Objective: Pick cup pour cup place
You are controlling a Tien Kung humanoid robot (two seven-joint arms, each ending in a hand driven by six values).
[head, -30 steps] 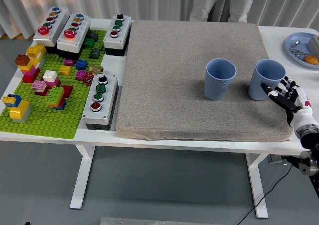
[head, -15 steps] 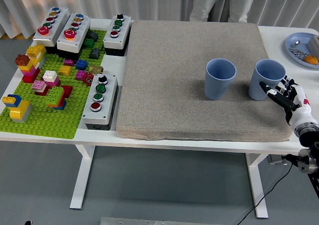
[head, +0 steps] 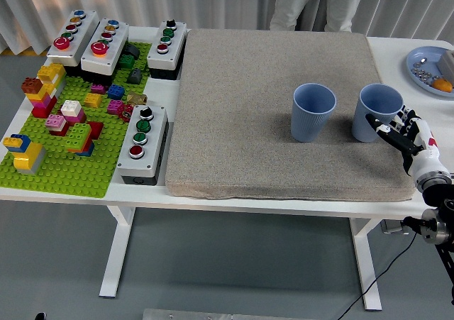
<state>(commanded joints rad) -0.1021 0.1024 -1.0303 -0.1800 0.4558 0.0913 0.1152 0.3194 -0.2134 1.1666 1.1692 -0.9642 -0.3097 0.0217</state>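
Two blue cups are seen standing upright on a grey mat that covers much of the white worktop. Nearest the camera, at the picture's lower right, the right hand is reached in over the mat's right edge. Its fingers are spread and extended toward the right cup, with the fingertips touching or just short of the cup's near right side; which of the two cannot be told. Nothing is gripped by them. The left cup is set just beside the right one, with a small gap between them, and both are placed on the right half of the mat.

At the left of the worktop, a green baseplate is laid out with coloured toy bricks scattered and stacked on it. A grey button box is placed between the baseplate and the mat's left edge. Farther back, three more button boxes are lined along the far left of the worktop.

At the far right, a blue plate with small items and something orange on it is partly cut off by the picture's edge. Beyond the worktop's far side, a person's legs in pale trousers are seen before a white curtain.
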